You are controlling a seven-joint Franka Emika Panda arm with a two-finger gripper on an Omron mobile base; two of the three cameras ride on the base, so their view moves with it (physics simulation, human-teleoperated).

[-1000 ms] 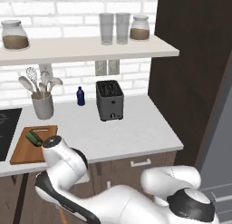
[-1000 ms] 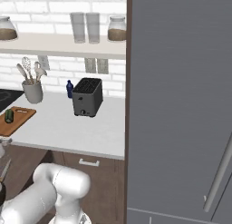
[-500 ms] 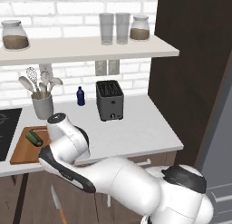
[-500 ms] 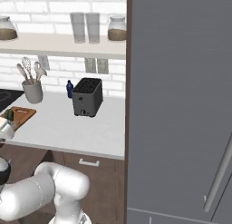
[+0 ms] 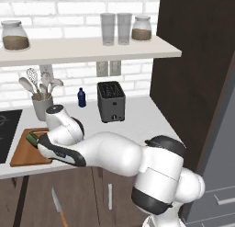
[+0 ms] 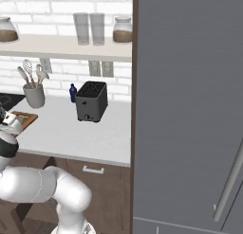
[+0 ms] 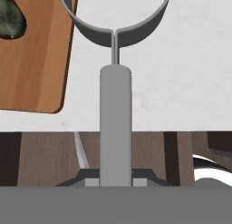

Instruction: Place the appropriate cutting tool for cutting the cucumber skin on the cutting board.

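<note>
In the hand view the peeler [image 7: 115, 119] runs up out of the top edge, so the far part of its forked head is cut off, and its handle's lower end sinks out of sight where the fingertips would close, so the grip itself cannot be read. The cucumber [image 7: 10, 20] is clipped by the left edge beside the peeler, and the cutting board [image 7: 38, 69] is cut by the left and top edges. From the left base view the arm covers the board's right end [image 5: 27, 155] and the right end of the cucumber [image 5: 32, 138], and the gripper is hidden behind the arm's own wrist.
</note>
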